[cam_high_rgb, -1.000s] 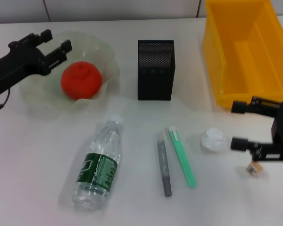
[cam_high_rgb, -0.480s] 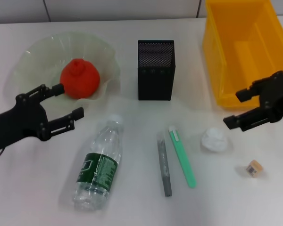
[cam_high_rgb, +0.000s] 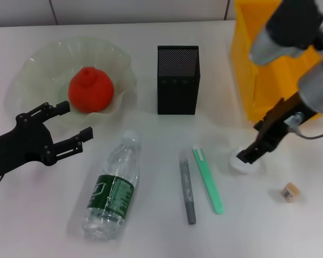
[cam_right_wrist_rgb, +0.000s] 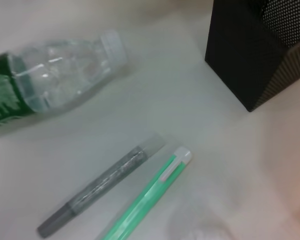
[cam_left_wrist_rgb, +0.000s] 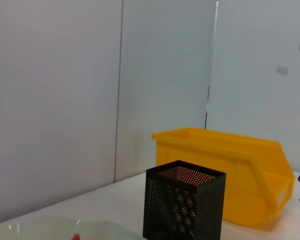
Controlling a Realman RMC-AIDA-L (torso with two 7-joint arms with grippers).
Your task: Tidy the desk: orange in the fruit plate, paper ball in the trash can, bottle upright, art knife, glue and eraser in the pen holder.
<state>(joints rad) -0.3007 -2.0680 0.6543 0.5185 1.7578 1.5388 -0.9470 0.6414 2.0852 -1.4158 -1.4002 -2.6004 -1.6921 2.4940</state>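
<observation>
I bring my right gripper (cam_high_rgb: 246, 156) onto the paper ball (cam_high_rgb: 244, 163) near the counter's right edge; fingers open. Light, crushable: I'd pinch its middle gently.

Orange (cam_high_rgb: 90, 90) in the fruit plate (cam_high_rgb: 43, 64), far left; pen holder (cam_high_rgb: 177, 79) centre; trash can (cam_high_rgb: 269, 70) right; bottle (cam_high_rgb: 112, 188) lying in front.

— Left arm? 
— Black left gripper (cam_high_rgb: 64, 124) low on the near left, fingers (cam_high_rgb: 77, 138) spread, pointing right, holding nothing.

— Right arm? 
— Grey-and-black, reaching down from the far right; black right gripper (cam_high_rgb: 246, 155) tilted down-left. Fingers open.
</observation>
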